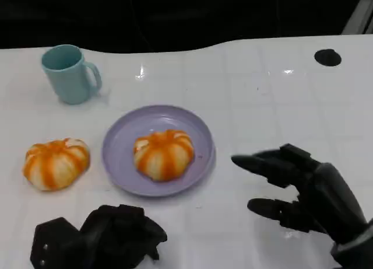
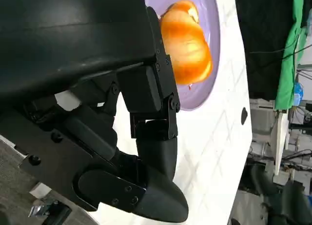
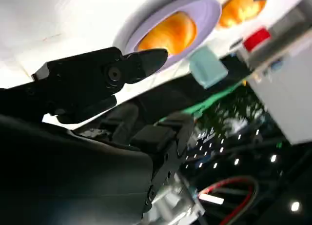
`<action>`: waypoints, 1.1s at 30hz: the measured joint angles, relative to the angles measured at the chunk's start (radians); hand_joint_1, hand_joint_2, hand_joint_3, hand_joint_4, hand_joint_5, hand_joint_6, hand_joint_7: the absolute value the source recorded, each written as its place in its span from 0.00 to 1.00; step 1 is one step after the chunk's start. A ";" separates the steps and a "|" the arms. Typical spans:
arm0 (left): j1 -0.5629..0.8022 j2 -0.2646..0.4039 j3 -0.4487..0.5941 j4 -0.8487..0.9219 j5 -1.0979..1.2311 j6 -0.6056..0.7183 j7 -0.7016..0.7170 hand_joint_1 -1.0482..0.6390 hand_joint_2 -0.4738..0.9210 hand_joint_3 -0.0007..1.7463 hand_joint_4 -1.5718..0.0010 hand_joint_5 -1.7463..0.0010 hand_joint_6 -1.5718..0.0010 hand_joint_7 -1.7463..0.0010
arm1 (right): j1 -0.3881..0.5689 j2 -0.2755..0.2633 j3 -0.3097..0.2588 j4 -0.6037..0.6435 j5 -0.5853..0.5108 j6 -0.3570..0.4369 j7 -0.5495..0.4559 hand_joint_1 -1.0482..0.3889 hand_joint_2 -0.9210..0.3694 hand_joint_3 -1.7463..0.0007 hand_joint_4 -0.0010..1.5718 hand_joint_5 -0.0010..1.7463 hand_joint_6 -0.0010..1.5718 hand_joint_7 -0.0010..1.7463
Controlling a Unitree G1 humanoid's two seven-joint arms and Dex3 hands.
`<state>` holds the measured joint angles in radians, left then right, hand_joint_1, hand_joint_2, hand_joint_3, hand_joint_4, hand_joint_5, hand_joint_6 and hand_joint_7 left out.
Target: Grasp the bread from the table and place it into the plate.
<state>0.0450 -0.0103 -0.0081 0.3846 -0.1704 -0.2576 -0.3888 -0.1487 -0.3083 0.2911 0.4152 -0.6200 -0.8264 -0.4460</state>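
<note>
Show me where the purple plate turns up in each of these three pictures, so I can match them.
Head view: the purple plate lies at the picture's centre, a bread on it.
Left wrist view: the plate is at the top, beyond the left hand, same bread on it.
Right wrist view: the plate is at the top centre, past the right hand.
Shared landmark: that orange-striped bread on the plate.

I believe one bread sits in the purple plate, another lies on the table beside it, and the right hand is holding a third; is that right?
Not quite: the right hand holds nothing; the head view shows its fingers spread above the table. One bread does sit in the plate, and another bread lies on the table beside it.
</note>
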 measured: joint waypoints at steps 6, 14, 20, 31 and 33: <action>0.000 0.000 0.002 0.000 0.000 0.000 0.000 0.00 0.76 0.20 0.43 0.14 0.07 0.71 | 0.046 -0.018 -0.011 0.008 -0.039 -0.038 -0.045 0.68 0.42 0.33 0.59 0.81 0.61 0.50; -0.002 0.004 0.012 0.002 -0.001 0.005 0.000 0.00 0.77 0.20 0.43 0.14 0.07 0.71 | 0.098 -0.031 -0.033 0.001 -0.035 -0.040 -0.028 0.69 0.50 0.20 0.59 0.95 0.59 0.67; -0.006 0.014 0.019 0.007 -0.003 0.005 -0.001 0.00 0.77 0.19 0.43 0.13 0.07 0.71 | 0.125 -0.012 -0.036 -0.005 -0.056 0.005 -0.040 0.68 0.52 0.17 0.57 0.99 0.54 0.79; -0.010 0.029 0.021 0.013 -0.009 0.006 -0.001 0.00 0.77 0.18 0.44 0.14 0.07 0.70 | 0.124 0.008 -0.033 0.017 -0.076 0.050 -0.058 0.67 0.48 0.23 0.58 1.00 0.51 0.83; -0.011 0.030 0.021 0.014 -0.009 0.006 -0.001 0.00 0.77 0.18 0.43 0.14 0.07 0.70 | 0.119 0.010 -0.032 0.031 -0.076 0.055 -0.060 0.66 0.49 0.23 0.58 1.00 0.51 0.83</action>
<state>0.0337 0.0200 0.0127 0.3989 -0.1797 -0.2515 -0.3898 -0.0296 -0.2979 0.2596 0.4462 -0.6965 -0.7715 -0.5061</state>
